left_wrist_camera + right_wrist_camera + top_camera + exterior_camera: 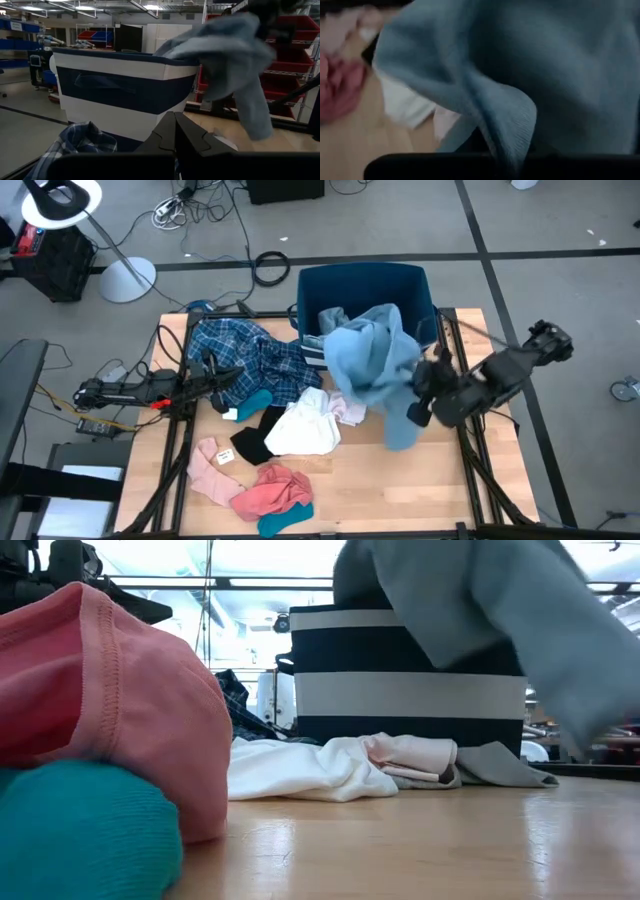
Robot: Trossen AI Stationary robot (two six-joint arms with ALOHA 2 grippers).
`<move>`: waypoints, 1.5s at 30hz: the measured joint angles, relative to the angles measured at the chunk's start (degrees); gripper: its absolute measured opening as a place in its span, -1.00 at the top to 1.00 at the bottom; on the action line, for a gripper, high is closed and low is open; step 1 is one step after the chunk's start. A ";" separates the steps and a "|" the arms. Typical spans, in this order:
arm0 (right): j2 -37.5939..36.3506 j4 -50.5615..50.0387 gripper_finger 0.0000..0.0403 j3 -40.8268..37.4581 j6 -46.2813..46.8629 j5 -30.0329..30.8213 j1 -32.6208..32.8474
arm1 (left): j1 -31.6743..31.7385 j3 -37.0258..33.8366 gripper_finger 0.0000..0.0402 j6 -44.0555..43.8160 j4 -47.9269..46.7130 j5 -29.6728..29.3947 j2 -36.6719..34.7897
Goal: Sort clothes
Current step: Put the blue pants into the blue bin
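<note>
Wooden tabletop: right end effector pinches draped, soft light blue garment; left end effector closed.

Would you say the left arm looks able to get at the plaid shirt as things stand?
Probably yes. The left gripper lies shut at the table's left edge, right beside the plaid shirt, with nothing between them. The right gripper, shut on the light blue garment, is off to the other side.

We've got the bin at the table's back edge, one garment hanging over its front rim, the plaid shirt left of it, smaller pieces in front.
</note>
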 joint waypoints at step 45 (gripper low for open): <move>16.69 28.77 0.96 14.61 -37.48 -28.20 -60.15 | 0.02 0.00 0.97 0.00 -0.02 -0.02 0.00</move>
